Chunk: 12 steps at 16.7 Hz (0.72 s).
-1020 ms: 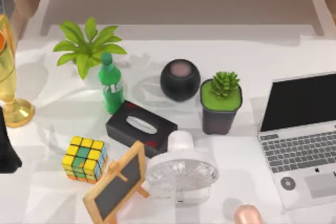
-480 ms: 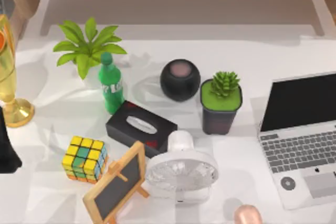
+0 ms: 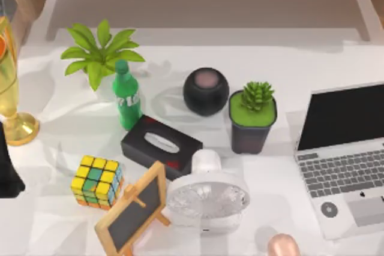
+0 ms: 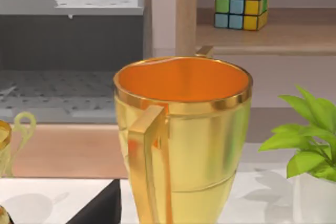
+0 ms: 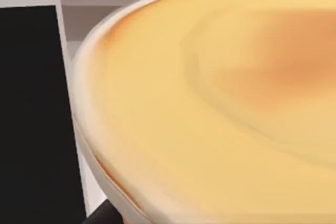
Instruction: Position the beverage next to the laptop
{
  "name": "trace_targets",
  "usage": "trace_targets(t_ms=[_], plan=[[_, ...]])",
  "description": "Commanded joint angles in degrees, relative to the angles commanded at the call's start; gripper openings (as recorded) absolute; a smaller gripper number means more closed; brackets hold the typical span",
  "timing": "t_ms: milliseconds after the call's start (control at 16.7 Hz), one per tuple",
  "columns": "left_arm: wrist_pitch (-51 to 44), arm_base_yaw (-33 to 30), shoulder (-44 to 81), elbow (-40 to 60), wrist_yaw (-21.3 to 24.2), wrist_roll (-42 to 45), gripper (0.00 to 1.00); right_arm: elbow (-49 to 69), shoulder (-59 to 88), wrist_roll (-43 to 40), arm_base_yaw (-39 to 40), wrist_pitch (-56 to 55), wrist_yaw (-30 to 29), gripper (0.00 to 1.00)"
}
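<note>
Green plastic marks the bottle [image 3: 126,95], the beverage in question, which stands upright on the counter [image 3: 312,58] toward the top view's left, just in front of a leafy plant [image 3: 99,52] and just behind a black tissue box [image 3: 161,146]. Further right sit a dark round speaker [image 3: 206,91] and a potted succulent [image 3: 252,121], and beyond them, well apart from the bottle, the open laptop [image 3: 345,154] at the right edge. So the bottle does not lie next to the laptop now.

Closer to the front edge are a colour cube [image 3: 96,181], a small chalkboard easel [image 3: 133,208] and a white desk fan [image 3: 207,195]. A gold trophy [image 3: 13,88] stands at the far left.

Crowding is the risk, I judge: a reach for the bottle could clip the plant's leaves or the tissue box, and a low carry to the right could knock the speaker or the succulent (both sit roughly on the line to the laptop). A tall narrow bottle would tip easily if set down off-square.

A dark shape [image 3: 9,172] at the left edge is probably part of the left arm; I cannot tell how either arm's jaws stand. The left wrist view faces the trophy [image 4: 181,140]. The right wrist view is taken up by a pale yellow rounded surface [image 5: 220,103] too close to identify. The laptop is cut off at the frame's right edge.
</note>
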State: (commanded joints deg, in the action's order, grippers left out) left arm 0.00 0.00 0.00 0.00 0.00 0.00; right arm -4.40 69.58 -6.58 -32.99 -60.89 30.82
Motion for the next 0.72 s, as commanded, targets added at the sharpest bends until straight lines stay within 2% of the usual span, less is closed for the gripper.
trace_targets(t_ms=[360,720], plan=[[0.0,0.0,0.0,0.0,0.0,0.0,1.0,0.0,0.0,0.0,0.0,0.0,0.0,0.98],[0.0,0.0,0.0,0.0,0.0,0.0,1.0,0.0,0.0,0.0,0.0,0.0,0.0,1.0]])
